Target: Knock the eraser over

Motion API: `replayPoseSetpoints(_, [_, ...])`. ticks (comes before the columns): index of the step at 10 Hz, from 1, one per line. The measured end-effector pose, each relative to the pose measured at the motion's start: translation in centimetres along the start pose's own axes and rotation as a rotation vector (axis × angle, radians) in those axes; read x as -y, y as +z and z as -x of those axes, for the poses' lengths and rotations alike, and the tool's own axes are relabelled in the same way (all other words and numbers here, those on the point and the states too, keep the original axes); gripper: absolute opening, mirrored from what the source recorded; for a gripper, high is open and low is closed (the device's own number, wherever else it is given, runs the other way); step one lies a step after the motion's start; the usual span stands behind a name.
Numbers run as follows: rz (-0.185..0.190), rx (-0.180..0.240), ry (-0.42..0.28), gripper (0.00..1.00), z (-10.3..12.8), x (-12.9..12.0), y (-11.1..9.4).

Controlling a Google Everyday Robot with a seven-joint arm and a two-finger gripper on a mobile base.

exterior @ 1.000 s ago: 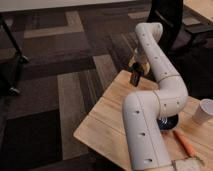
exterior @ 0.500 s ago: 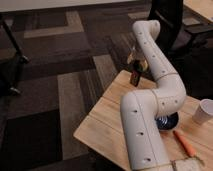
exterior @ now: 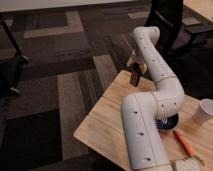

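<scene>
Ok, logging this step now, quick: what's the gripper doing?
Gripper: at the far edge of the wooden table, above the eraser; whether it grips the eraser cannot be told.

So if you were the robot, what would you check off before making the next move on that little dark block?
1. Small dark brown-black eraser block with a reddish mark in view: ok, near the far edge of the light wooden table.
2. Pincer close to the eraser: above it, how close cannot tell; actual contact cannot tell.
3. Eraser standing or already tipped: cannot tell.
4. Dark blue bowl out of the way: ok, behind the arm's elbow, apart from the eraser.
5. Orange carrot-like stick and white paper cup out of the way: ok, both on the near right side.
</scene>
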Motion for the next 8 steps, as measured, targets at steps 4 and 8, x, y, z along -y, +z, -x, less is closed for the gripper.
replayPoseSetpoints(4, [0.080, -0.079, -0.024, 0.65, -2.1, -2.2, -0.3])
replayPoseSetpoints(8, [0.095, -0.114, -0.001, 0.65, -2.6, -1.2, -1.8])
